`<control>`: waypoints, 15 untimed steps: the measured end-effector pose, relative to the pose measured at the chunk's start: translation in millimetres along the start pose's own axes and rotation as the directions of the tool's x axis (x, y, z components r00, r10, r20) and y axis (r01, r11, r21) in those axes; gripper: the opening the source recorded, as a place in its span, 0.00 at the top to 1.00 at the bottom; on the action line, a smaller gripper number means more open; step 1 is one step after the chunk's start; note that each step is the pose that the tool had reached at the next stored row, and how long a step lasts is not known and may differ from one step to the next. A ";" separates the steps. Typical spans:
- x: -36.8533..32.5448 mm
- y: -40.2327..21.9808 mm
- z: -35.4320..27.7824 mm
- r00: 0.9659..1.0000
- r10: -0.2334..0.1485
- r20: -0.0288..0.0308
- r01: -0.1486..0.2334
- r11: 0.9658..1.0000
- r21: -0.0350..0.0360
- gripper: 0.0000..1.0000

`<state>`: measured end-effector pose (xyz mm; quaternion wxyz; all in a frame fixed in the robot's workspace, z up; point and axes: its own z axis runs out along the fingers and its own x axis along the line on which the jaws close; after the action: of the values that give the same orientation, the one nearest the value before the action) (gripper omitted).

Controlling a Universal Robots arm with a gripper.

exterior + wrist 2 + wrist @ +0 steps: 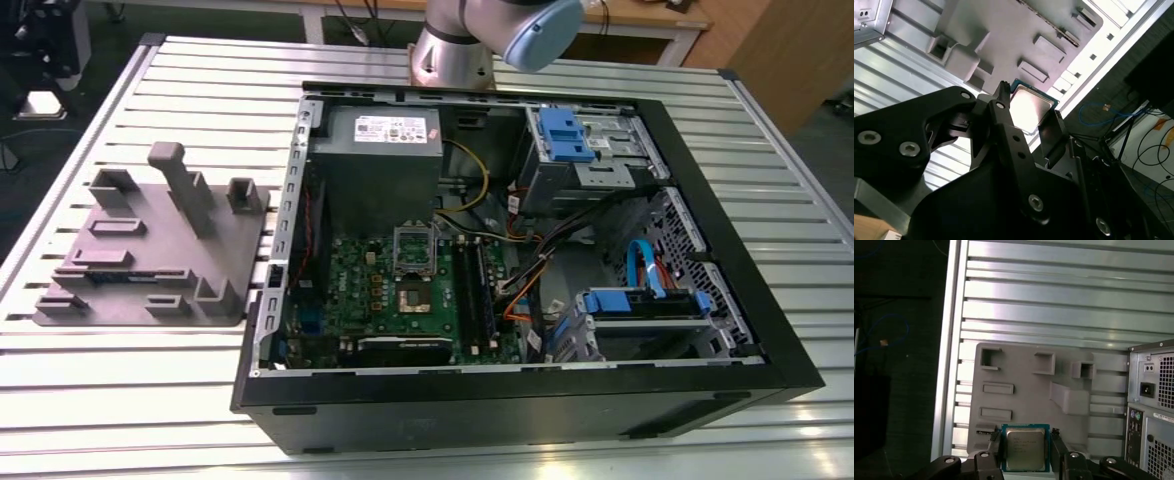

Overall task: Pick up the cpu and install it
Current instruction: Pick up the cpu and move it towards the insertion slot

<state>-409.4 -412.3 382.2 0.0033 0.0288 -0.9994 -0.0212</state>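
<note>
In the exterior view, I see the arm (454,55) at the upper middle of the frame. The open computer case (534,400) takes the centre and the exterior view's right of the slatted counter (134,400). The grey fixture plate (160,240) lies at the exterior view's left.

In the second wrist view, the end effector (1029,102) is clenched on the cpu (1031,109), held in front of the plate.

In the first wrist view, black fingers (1057,442) press two opposite edges of the cpu, overlapping the plate's near edge.

There's the silver metal arm tube (447,55), pale blue cap (541,35) on its joint; matte black angular gripper (1028,102), silver screws (909,147) studding it.
</note>
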 end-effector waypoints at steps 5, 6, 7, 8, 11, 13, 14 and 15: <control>-10.2 -0.6 0.0 1.000 0.000 0.000 0.000 1.000 0.000 0.53; -12.0 -0.7 0.0 1.000 0.000 0.000 0.000 1.000 0.000 0.53; -13.5 -0.8 0.0 1.000 0.000 0.000 0.000 1.000 0.000 0.53; -15.1 -0.9 -0.1 1.000 0.000 0.000 0.000 1.000 0.000 0.53; -19.0 -1.1 -0.1 1.000 0.000 0.000 0.000 1.000 0.000 0.53; -20.9 -1.2 0.0 1.000 0.000 0.000 0.000 1.000 0.000 0.53; -21.9 -1.3 0.0 1.000 0.000 0.000 0.000 1.000 0.000 0.53; -22.8 -1.3 -0.1 1.000 0.000 0.000 0.000 1.000 0.000 0.53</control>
<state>-386.6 -412.2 382.1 0.0033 0.0290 -0.9993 -0.0212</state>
